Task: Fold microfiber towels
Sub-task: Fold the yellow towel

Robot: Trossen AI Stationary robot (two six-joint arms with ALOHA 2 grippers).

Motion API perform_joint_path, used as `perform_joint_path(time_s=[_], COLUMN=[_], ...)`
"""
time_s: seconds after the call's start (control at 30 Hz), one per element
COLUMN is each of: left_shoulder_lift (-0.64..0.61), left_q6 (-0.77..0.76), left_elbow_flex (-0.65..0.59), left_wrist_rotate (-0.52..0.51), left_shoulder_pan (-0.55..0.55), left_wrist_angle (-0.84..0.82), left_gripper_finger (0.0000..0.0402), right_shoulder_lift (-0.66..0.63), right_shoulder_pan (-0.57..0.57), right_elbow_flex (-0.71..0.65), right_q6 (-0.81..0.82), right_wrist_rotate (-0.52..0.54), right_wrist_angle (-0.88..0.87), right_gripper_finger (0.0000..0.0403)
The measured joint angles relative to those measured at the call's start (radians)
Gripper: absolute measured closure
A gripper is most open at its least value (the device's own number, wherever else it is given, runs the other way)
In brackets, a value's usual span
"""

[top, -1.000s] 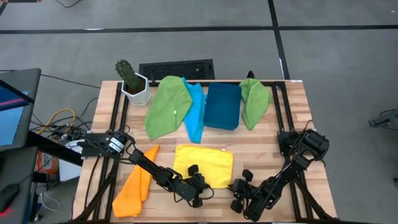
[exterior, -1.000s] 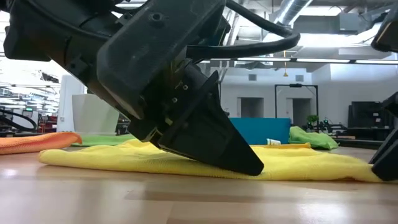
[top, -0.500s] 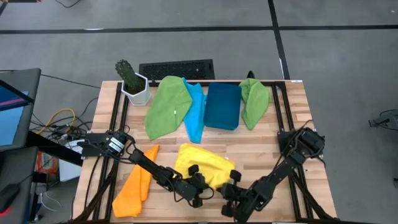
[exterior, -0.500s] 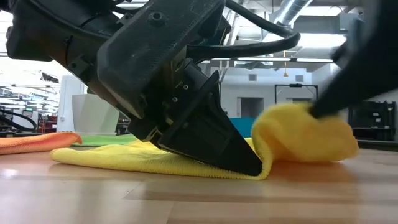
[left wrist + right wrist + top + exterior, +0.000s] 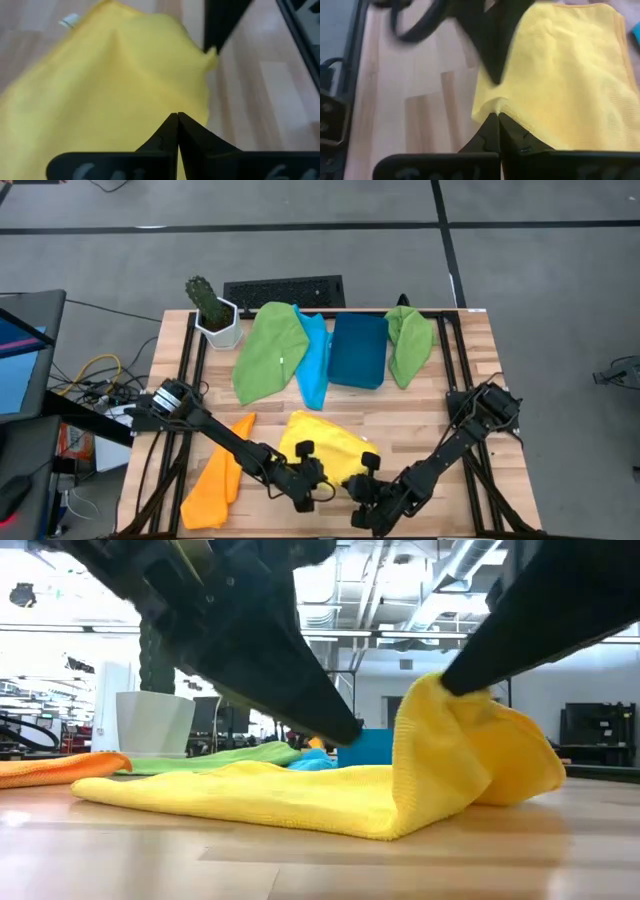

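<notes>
The yellow towel point(image 5: 325, 442) lies on the wooden table near its front edge, its left part flat point(image 5: 230, 790) and its right part raised into a hump point(image 5: 470, 760). My right gripper point(image 5: 497, 116) is shut on the towel's near right corner, above the table. My left gripper point(image 5: 350, 735) is shut and stands just above the towel's near edge, a little left of the right gripper; in the low view its tip hangs clear of the cloth. An orange towel point(image 5: 220, 475) lies flat to the left. My right gripper pinches the yellow towel's near right corner point(image 5: 490, 106) between its two fingers, which slant down from the table's near right. The corner is lifted point(image 5: 430, 690); the cloth hangs from it in a loose fold, and the rest lies on the table.
Along the far edge lie a green towel point(image 5: 270, 350), a light blue towel point(image 5: 315, 360), a dark blue bin point(image 5: 360, 350) and a second green towel point(image 5: 410, 340). A cactus in a white pot point(image 5: 212, 315) and a keyboard point(image 5: 285, 290) stand behind them.
My right gripper has taken hold of the yellow towel's near right corner and carried it up and toward the table's left, so the right part has risen and bunched while the left part stayed flat. My left gripper, which pressed on the towel, has lifted off it.
</notes>
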Motion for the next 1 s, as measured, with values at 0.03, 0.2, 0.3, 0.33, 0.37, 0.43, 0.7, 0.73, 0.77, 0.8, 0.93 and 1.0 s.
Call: perform_joint_path(time_s=[0.03, 0.2, 0.3, 0.33, 0.37, 0.43, 0.7, 0.73, 0.77, 0.8, 0.93, 1.0], left_shoulder_lift=[-0.009, 0.001, 0.01, 0.01, 0.009, 0.007, 0.005, 0.005, 0.005, 0.005, 0.005, 0.005], left_q6=[0.002, -0.038, -0.109, -0.129, -0.149, -0.176, -0.166, -0.165, -0.165, -0.165, -0.152, -0.137], left_elbow_flex=[0.0, -0.015, -0.073, -0.09, -0.105, -0.129, -0.173, -0.178, -0.182, -0.187, -0.189, -0.183], left_wrist_rotate=[-0.016, -0.102, -0.115, -0.126, -0.141, -0.16, -0.152, -0.153, -0.153, -0.154, -0.157, -0.157], left_shoulder_pan=[-0.003, -0.035, -0.049, -0.05, -0.05, -0.05, -0.05, -0.05, -0.048, -0.046, -0.045, -0.045], left_wrist_angle=[-0.013, -0.044, -0.045, -0.038, -0.03, -0.026, 0.067, 0.077, 0.081, 0.085, 0.084, 0.079], left_gripper_finger=[0.0401, 0.0401, 0.0401, 0.0401, 0.0401, 0.0401, 0.0401, 0.0401, 0.0401, 0.0401, 0.0401, 0.0402], right_shoulder_lift=[0.0, 0.0, 0.0, 0.0, 0.003, 0.007, 0.008, 0.008, 0.008, 0.008, 0.008, 0.008], right_shoulder_pan=[0.003, -0.002, -0.024, -0.033, -0.042, -0.062, -0.157, -0.168, -0.178, -0.187, -0.211, -0.22], right_elbow_flex=[0.0, 0.0, 0.0, 0.0, 0.0, 0.001, 0.001, 0.001, 0.001, 0.001, 0.001, 0.001], right_q6=[-0.003, -0.064, -0.144, -0.171, -0.195, -0.243, -0.413, -0.426, -0.439, -0.447, -0.476, -0.479], right_wrist_rotate=[-0.001, -0.004, -0.039, -0.061, -0.082, -0.122, -0.199, -0.225, -0.25, -0.265, -0.289, -0.309], right_wrist_angle=[0.0, 0.041, 0.089, 0.107, 0.127, 0.161, 0.252, 0.257, 0.262, 0.268, 0.271, 0.272], right_gripper_finger=[0.0389, 0.0382, 0.0385, 0.0387, 0.0388, 0.0387, 0.0382, 0.0384, 0.0385, 0.0386, 0.0381, 0.0378])
